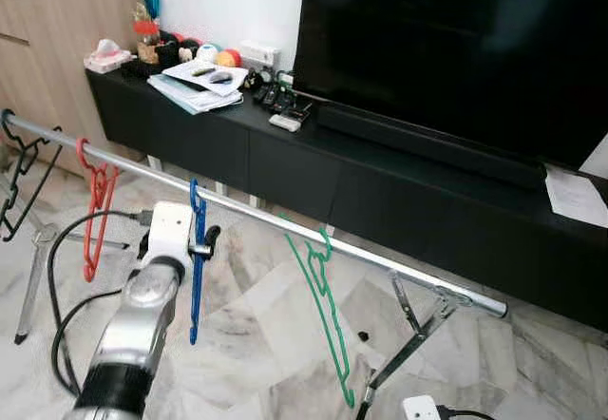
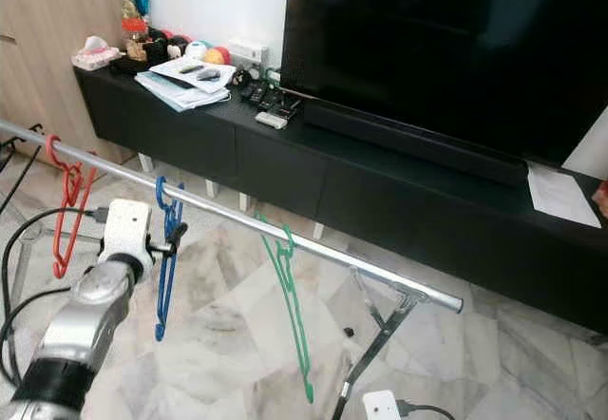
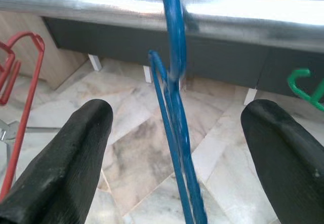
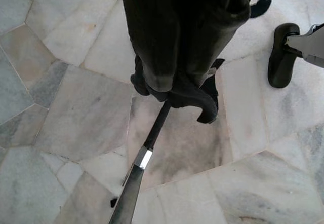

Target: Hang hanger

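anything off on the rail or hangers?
Nothing stands out. The red hanger, blue hanger and green hanger all hook over the rail; left gripper open around the blue one.

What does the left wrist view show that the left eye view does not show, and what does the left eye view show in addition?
The left wrist view shows the left gripper from close: its two black fingers are spread wide on each side of the blue hanger, not touching it, and the hook is over the metal rail.

The left eye view adds the whole rail, the black hanger at its end, the TV, the black cabinet and the left arm.

Both show the blue hanger on the rail, the red hanger and the green hanger.
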You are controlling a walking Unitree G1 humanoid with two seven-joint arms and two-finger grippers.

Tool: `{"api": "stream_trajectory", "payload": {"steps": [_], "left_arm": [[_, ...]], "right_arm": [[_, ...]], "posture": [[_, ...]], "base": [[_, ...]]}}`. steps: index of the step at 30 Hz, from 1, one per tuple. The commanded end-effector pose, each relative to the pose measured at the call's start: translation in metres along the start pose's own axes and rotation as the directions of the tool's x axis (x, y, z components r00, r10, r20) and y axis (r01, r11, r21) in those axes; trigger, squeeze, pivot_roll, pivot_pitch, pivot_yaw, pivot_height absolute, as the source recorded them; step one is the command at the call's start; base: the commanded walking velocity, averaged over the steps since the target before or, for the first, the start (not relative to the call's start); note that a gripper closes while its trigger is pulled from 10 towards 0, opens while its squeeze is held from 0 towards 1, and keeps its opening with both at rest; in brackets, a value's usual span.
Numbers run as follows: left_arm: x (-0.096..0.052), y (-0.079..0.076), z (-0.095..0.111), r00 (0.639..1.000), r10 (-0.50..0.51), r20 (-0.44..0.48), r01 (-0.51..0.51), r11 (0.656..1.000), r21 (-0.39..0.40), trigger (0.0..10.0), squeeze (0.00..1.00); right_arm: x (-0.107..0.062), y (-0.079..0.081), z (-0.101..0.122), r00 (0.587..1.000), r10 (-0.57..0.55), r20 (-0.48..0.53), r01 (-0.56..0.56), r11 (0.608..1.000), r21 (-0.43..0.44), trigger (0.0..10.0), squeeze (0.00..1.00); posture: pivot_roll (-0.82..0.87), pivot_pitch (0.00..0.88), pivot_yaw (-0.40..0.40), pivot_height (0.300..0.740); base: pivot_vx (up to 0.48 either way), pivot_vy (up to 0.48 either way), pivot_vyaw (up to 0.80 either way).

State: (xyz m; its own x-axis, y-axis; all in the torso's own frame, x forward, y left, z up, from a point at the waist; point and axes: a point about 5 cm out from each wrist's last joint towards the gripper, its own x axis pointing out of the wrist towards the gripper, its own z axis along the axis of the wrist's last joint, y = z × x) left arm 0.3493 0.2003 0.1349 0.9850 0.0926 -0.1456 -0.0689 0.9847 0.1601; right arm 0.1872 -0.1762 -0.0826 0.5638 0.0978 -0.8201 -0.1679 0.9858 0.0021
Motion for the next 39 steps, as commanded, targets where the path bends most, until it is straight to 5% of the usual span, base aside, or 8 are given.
{"api": "stream_trajectory", "payload": {"steps": [1,6,15,27,28,29,30,39], "left_arm": [[0.005,-0.007,-0.001,1.000,-0.011,-0.016,0.011,1.000,-0.016,10.0,0.00],[0.014,-0.017,-0.004,0.999,-0.025,-0.046,0.023,0.999,-0.044,10.0,0.00],[0.023,-0.013,-0.011,0.993,0.082,-0.089,-0.087,0.995,-0.053,10.0,0.00],[0.027,-0.014,-0.020,0.987,0.097,-0.130,-0.113,0.986,-0.126,10.0,0.00],[0.028,-0.013,-0.020,0.986,0.100,-0.132,-0.116,0.986,-0.122,4.4,0.00],[0.028,-0.013,-0.020,0.986,0.100,-0.132,-0.116,0.986,-0.122,4.4,0.00],[0.028,-0.012,-0.021,0.985,0.107,-0.136,-0.125,0.984,-0.127,0.0,0.00],[0.030,-0.010,-0.021,0.983,0.117,-0.140,-0.134,0.984,-0.117,0.0,0.00]], "right_arm": [[0.000,-0.004,0.003,1.000,-0.013,0.011,0.013,1.000,-0.007,10.0,0.00],[0.000,-0.004,0.003,1.000,-0.013,0.011,0.013,1.000,-0.009,10.0,0.00],[0.000,-0.006,0.004,1.000,-0.013,0.013,0.014,1.000,-0.016,10.0,0.00],[-0.001,-0.008,0.006,1.000,-0.016,0.013,0.016,1.000,-0.027,10.0,0.00],[0.000,-0.008,0.006,1.000,-0.016,0.013,0.017,1.000,-0.025,10.0,0.00],[0.000,-0.008,0.006,1.000,-0.016,0.013,0.017,1.000,-0.025,10.0,0.00],[0.000,-0.008,0.006,1.000,-0.016,0.014,0.016,1.000,-0.025,10.0,0.00],[0.000,-0.005,0.007,1.000,-0.012,0.017,0.013,1.000,-0.021,10.0,0.00]], "posture": [[0.16,0.033,-0.126,0.740],[0.14,0.034,-0.125,0.740],[0.13,0.028,-0.132,0.740],[0.12,0.021,-0.139,0.740],[0.12,0.022,-0.139,0.740],[0.12,0.022,-0.139,0.740],[0.11,0.021,-0.139,0.740],[0.11,0.020,-0.134,0.740]], "base": [[0.000,0.000,0.00],[0.000,0.000,0.00],[0.000,0.000,0.00],[0.000,0.000,0.00],[0.000,0.000,0.00],[0.000,0.000,0.00],[0.000,0.000,0.00],[0.000,0.000,0.00]]}}
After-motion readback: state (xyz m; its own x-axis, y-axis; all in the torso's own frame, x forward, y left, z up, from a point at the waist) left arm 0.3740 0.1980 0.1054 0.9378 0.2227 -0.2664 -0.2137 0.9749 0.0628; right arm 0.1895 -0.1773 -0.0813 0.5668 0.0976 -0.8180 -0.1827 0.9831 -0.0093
